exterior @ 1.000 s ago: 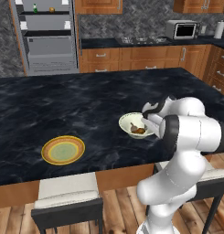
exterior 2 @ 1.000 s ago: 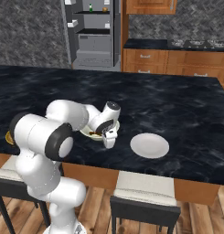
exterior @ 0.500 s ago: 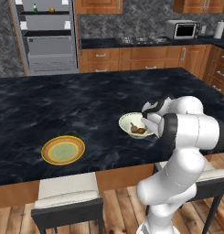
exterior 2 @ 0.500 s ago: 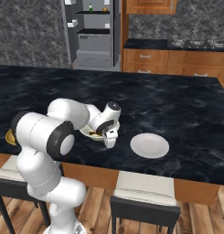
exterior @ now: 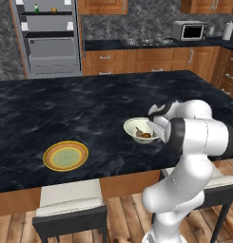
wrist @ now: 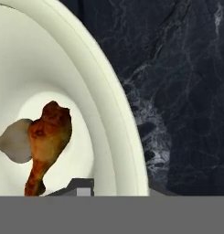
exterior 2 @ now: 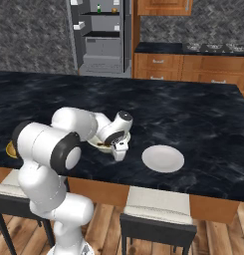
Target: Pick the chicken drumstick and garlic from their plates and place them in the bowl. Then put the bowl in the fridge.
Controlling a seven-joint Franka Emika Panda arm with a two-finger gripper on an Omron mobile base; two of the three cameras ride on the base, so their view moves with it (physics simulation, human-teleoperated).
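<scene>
Seen from the left base view, the cream-white bowl sits near the front edge of the black marble counter, with the white arm's gripper at its right rim. The orange-rimmed plate lies bare, well apart to the left. The open fridge stands far behind.

From the right base view, the gripper hangs at the bowl's near edge; a plain white plate lies beside it, also bare.

Up close in the hand view, the chicken drumstick touches the pale garlic inside the bowl. One fingertip sits inside the rim; I cannot tell whether the jaws are clamped. The bowl looks rigid, smooth and likely slippery, so pinching its rim wall seems best.
</scene>
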